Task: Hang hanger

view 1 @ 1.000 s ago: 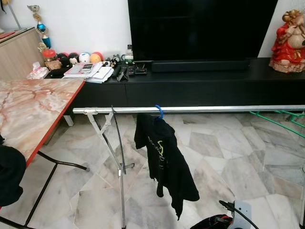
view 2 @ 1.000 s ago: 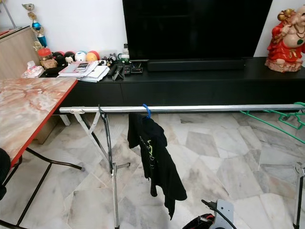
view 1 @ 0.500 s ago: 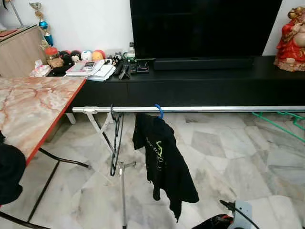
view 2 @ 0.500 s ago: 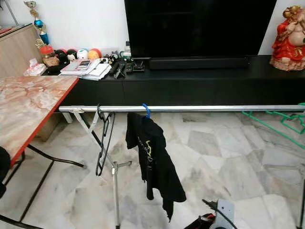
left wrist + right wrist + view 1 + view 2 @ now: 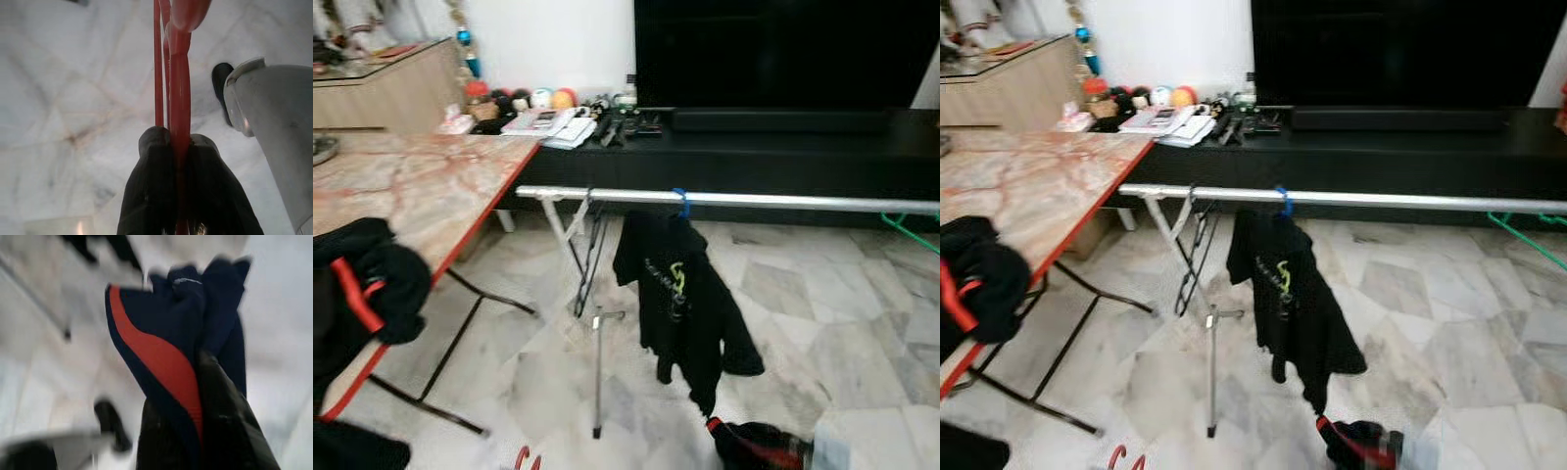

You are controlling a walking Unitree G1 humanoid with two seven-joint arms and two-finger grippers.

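Our left gripper pinches a thin red plastic hanger between pressed black fingers; its rods run lengthwise away from the wrist over the marble floor, the far end cut off. Our right gripper clamps a bunched navy garment with a red stripe, blurred. Both hang low before the silver metal rail, where a black shirt hangs from a blue hook.
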